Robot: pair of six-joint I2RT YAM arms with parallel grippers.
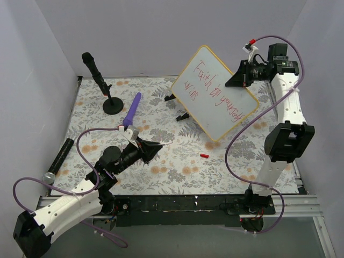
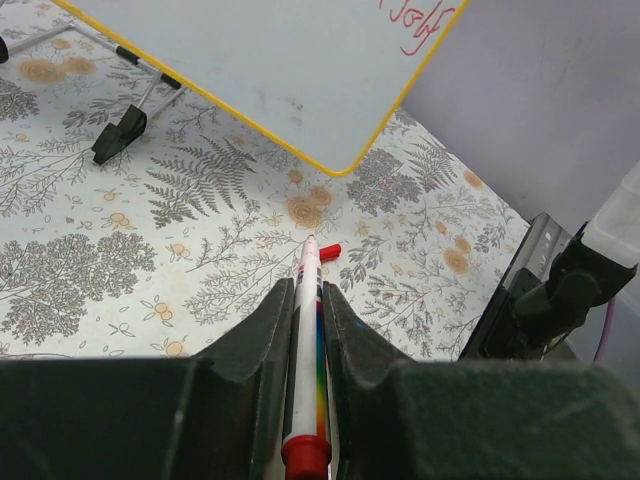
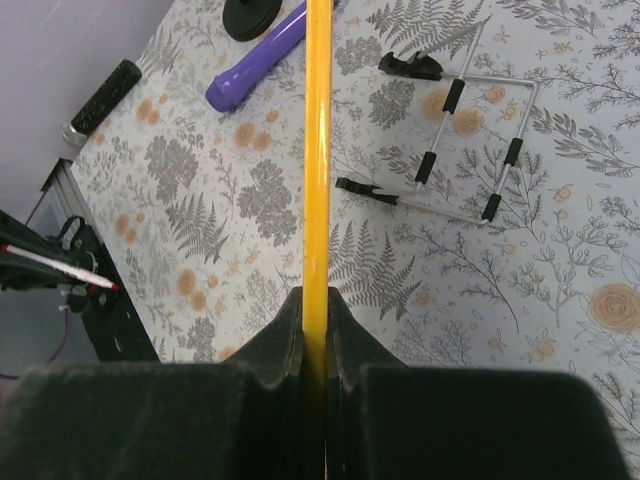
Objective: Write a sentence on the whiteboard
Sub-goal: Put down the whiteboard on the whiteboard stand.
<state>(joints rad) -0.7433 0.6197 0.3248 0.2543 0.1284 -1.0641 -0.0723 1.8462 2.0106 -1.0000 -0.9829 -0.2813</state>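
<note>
The whiteboard (image 1: 212, 105), white with a yellow-orange rim, hangs tilted above the mat. My right gripper (image 1: 240, 75) is shut on its upper right edge. In the right wrist view the rim (image 3: 317, 150) runs edge-on between the jaws of the right gripper (image 3: 316, 300). The red sentence (image 1: 217, 88) reads about "Faith in yourself"; its end shows in the left wrist view (image 2: 415, 25). My left gripper (image 1: 156, 149) is shut on a white marker (image 2: 308, 340) with a rainbow stripe, well above the mat, away from the board (image 2: 280, 70).
A wire easel stand (image 1: 180, 110) with black feet stands under the board's left corner. A small red cap (image 1: 204, 155) lies on the floral mat. A microphone on a round base (image 1: 99, 80), a purple cylinder (image 1: 132, 110) and a black cylinder (image 1: 59, 158) are at the left.
</note>
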